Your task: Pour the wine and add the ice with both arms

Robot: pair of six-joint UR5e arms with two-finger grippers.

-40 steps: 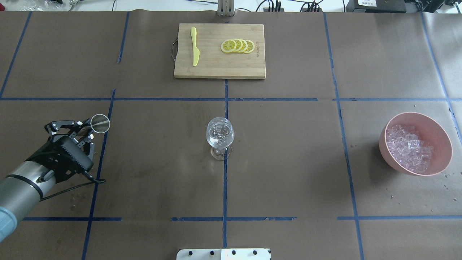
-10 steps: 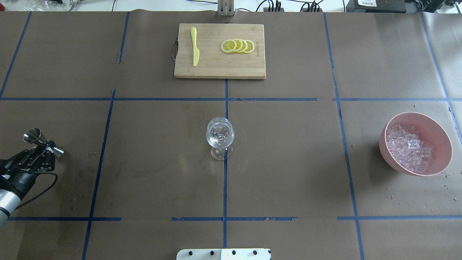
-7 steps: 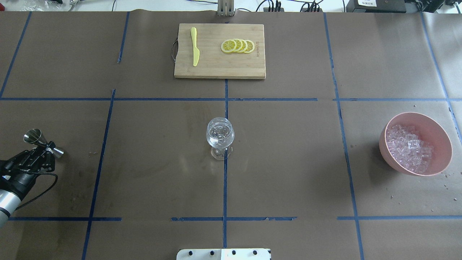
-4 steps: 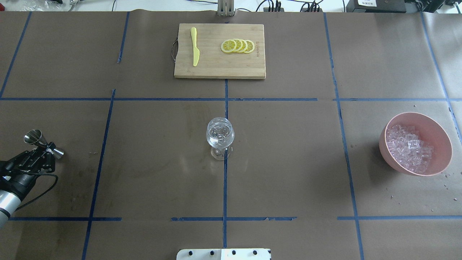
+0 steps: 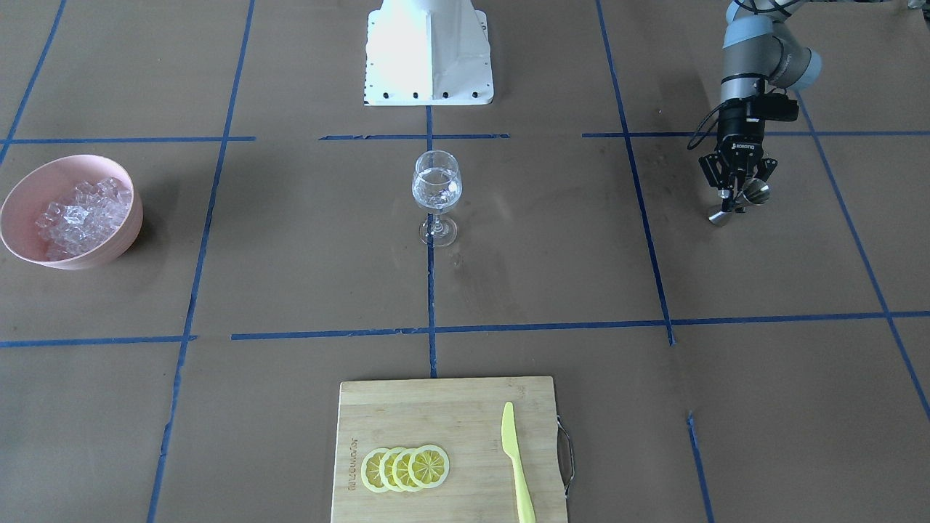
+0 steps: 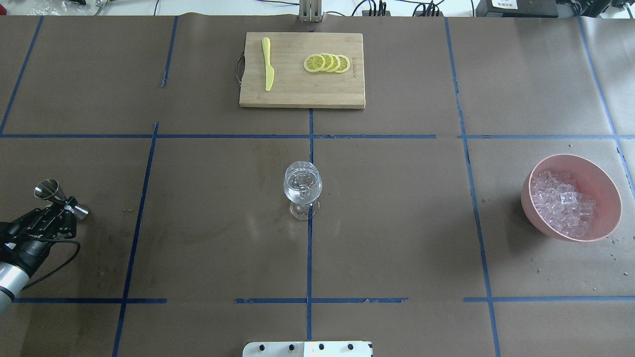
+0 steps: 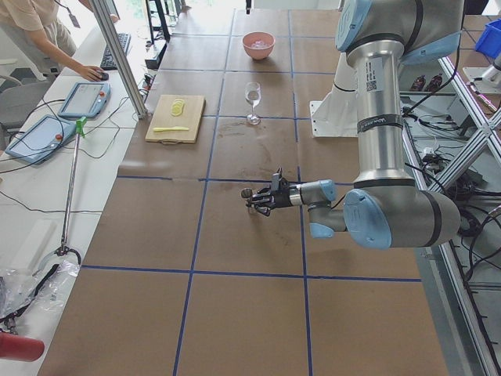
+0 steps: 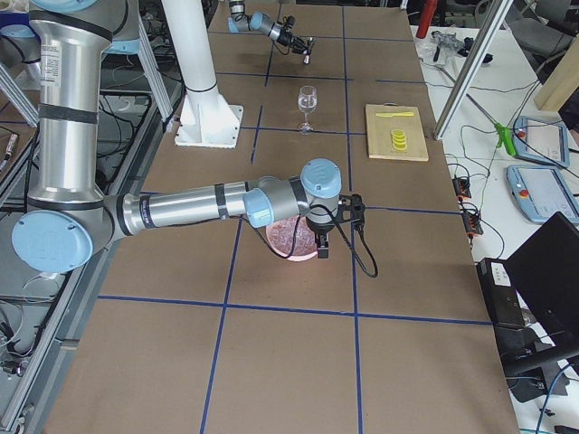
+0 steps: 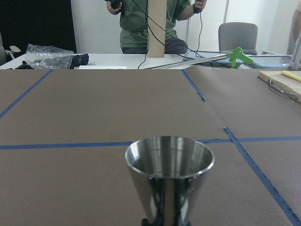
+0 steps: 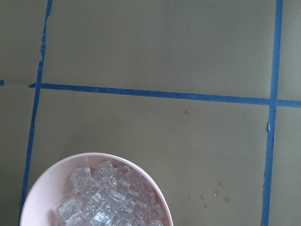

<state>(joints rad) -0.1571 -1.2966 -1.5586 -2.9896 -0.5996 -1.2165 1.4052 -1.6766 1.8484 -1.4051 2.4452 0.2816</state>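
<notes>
**Wine.** The wine (image 6: 302,183) is clear and colourless, like water. It fills a good part of the bowl of a stemmed wine glass (image 6: 302,192). The glass stands upright at the centre of the brown tabletop (image 6: 397,223), on the blue tape line that runs from near to far.

**Ice.** The ice (image 6: 560,204) is a heap of small glassy, whitish-clear cubes. It lies in a pink bowl (image 6: 604,197) at the right of the overhead view, well apart from the glass. A few tiny clear specks (image 6: 613,242) lie on the tabletop just beside the bowl. What they are cannot be told.

**Left arm.** The left arm (image 6: 10,280) enters at the near left of the overhead view. The left pincer (image 6: 63,203) is closed on the narrow waist of a polished steel jigger (image 6: 49,190). The jigger is upright with its wide cone on top, and its round mouth shows plainly in the left wrist view. Whether its foot touches the tabletop cannot be told.

**Right arm.** The right arm (image 8: 208,204) reaches out well above the bowl. The right pincer (image 8: 323,246) hangs over the bowl's edge. It shows only in the side view, so how far it is open cannot be told.

**Other items.** A wooden cutting board (image 6: 297,94) lies at far centre. It carries four overlapping lemon slices (image 6: 327,63) and a yellow knife (image 6: 268,64).
</notes>
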